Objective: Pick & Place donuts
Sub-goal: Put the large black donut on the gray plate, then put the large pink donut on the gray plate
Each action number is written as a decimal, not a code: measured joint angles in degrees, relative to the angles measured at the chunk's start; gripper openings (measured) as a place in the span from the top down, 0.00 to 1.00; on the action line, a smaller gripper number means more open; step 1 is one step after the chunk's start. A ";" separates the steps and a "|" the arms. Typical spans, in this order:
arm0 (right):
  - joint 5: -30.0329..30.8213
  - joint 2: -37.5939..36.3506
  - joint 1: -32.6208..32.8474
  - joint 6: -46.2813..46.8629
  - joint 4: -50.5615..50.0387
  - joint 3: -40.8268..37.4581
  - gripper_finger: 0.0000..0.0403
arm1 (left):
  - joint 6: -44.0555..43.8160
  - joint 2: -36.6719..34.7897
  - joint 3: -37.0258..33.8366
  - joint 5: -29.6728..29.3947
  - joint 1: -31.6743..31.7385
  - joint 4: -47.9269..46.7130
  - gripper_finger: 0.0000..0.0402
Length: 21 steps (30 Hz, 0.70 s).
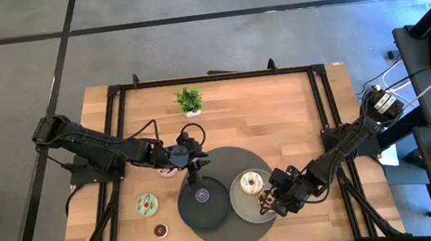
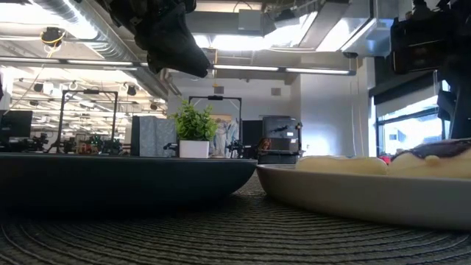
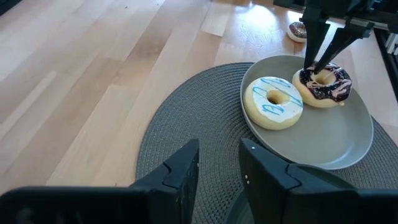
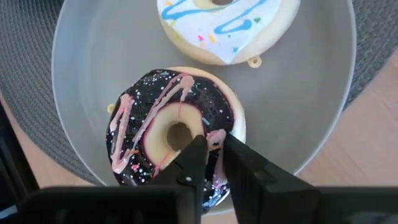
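At the table's left front, a green donut (image 1: 146, 202) lies flat on the bare wood with a tiny brown donut (image 1: 161, 230) just in front of it, both holes facing up. The pink donut (image 1: 169, 171) sits a little farther back, partly under the left gripper (image 1: 194, 166), which hovers at the back rim of the dark plate (image 1: 187, 208); its fingers (image 3: 180, 176) stand slightly apart and hold nothing. A tiny purple donut (image 1: 201, 194) lies flat in the middle of that plate. Both plates rest on a round woven mat (image 1: 224, 159). On the light grey plate (image 1: 242, 206) to the right, the white donut (image 1: 250, 183) with blue icing lines lies flat, hole upward. Just beside it, toward the front right rim, is the chocolate donut (image 4: 171, 127), also flat, being a ring with no long axis. The right gripper (image 4: 211, 152) pinches its rim, one finger in the hole, one outside. A small potted plant (image 1: 189, 101) stands at the table's back.
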 joint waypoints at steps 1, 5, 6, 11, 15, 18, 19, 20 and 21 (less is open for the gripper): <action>0.00 0.00 0.00 0.01 0.00 0.00 0.80 | 0.00 -0.01 0.00 0.00 0.00 0.00 0.72; 0.00 0.00 -0.02 0.55 0.00 0.00 0.71 | 0.00 0.00 0.00 0.00 -0.02 0.00 0.73; 0.00 -0.02 -0.02 0.90 0.00 0.00 0.69 | 0.00 -0.01 0.00 -0.02 0.00 0.00 0.73; 0.02 -0.33 -0.02 2.79 -0.07 0.00 0.64 | 1.32 0.00 0.00 0.01 0.00 -0.01 0.73; 2.67 -2.70 -0.12 4.42 -0.86 0.00 0.62 | 3.24 -0.27 0.02 0.09 -0.02 -1.36 0.72; 7.52 -6.25 -0.71 4.19 -1.70 0.00 0.62 | 0.76 -1.01 0.04 0.84 -0.01 -4.25 0.73; 9.14 -7.71 -1.04 3.61 -2.34 0.00 0.63 | -0.47 -1.26 0.04 1.81 0.00 -5.14 0.73; 10.42 -9.21 -1.38 2.90 -3.22 0.00 0.63 | -1.67 -1.51 0.08 2.90 0.00 -6.65 0.73; 11.06 -10.71 -1.95 1.22 -3.62 0.00 0.63 | -3.13 -1.83 0.09 4.34 0.00 -8.80 0.73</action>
